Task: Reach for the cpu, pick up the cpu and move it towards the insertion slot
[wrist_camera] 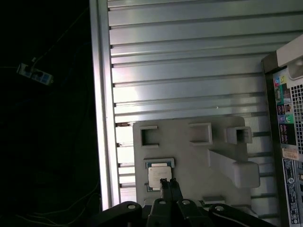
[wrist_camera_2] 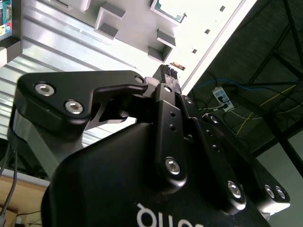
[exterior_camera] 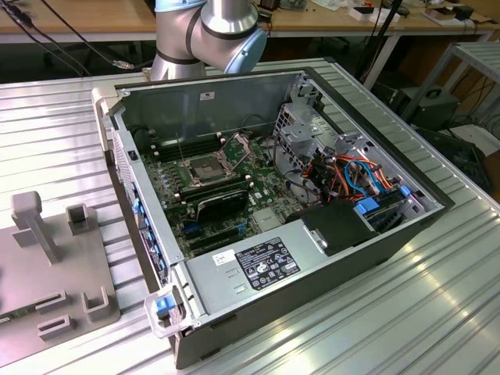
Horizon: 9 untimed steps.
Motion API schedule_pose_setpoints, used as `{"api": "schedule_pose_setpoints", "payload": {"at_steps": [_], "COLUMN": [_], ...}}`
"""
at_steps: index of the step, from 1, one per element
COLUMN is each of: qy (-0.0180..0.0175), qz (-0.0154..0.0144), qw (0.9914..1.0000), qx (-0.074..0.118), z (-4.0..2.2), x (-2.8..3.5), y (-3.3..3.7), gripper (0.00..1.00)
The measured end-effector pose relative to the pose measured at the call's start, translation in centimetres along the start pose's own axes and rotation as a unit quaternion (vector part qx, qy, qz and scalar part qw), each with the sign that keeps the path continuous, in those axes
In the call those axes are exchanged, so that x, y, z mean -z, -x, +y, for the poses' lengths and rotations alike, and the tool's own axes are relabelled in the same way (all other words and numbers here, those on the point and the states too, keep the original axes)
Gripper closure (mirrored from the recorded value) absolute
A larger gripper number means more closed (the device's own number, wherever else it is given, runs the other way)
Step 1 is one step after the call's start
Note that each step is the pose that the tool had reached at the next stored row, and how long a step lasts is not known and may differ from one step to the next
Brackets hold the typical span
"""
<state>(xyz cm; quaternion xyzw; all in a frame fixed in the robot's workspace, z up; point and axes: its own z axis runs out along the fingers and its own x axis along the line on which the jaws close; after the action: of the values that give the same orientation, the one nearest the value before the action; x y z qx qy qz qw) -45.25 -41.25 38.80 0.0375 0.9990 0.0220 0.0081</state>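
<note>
1 arm: the robot arm (exterior_camera: pixel 209 27) rises at the top centre of the exterior view, behind the open computer case (exterior_camera: pixel 195 101) on the ribbed metal table (exterior_camera: pixel 391 312).
Pincer: the gripper (wrist_camera: pixel 168 183) hangs over the grey fixture plate (wrist_camera: pixel 189 156), its 2 black fingers drawn narrow with barely a slit between them, holding nothing.
Cpu: the cpu (wrist_camera: pixel 158 176) lies flat, pale face up, in a square nest on that plate. In the first wrist view the fingertips line up with its edge, but I judge them clear of it.
Slot: the insertion slot (exterior_camera: pixel 205 169) sits left of centre in the exterior view on the green motherboard, dark centre exposed, its bracket tilted up at its upper right.
Stage: reaching, by my reading. The chip is not yet gripped.
Risk 1: fingers this narrow could press on the chip's face instead of straddling it.
Risk 2: an uneven grip might catch the chip on the nest's rim and tip it.
Risk 3: the case wall and raised bracket stand between the plate and the socket, so a low carry could strike them.
Writing: a black-and-white label (exterior_camera: pixel 267 263) lies low in the exterior view, its print too small to make out. There are coloured stickers on the case's back panel.
</note>
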Motion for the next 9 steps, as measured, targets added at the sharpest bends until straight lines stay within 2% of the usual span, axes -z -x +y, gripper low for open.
{"api": "schedule_pose_setpoints", "payload": {"at_steps": [5, 6, 7, 9], "qy": [0.0000, 0.0000, 0.0000, 0.0000], "qz": [0.0000, 0.0000, 0.0000, 0.0000], "qw": [1.00000, 1.00000, 1.00000, 1.00000], "qx": [0.000, 0.000, 0.000, 0.000], "z": [0.00, 0.00, 0.00, 0.00], "x": [0.00, 0.00, 0.00, 0.00], "y": [-0.01, -0.01, -0.01, -0.02], "gripper": [0.89, 0.83, 0.71, 0.58]}}
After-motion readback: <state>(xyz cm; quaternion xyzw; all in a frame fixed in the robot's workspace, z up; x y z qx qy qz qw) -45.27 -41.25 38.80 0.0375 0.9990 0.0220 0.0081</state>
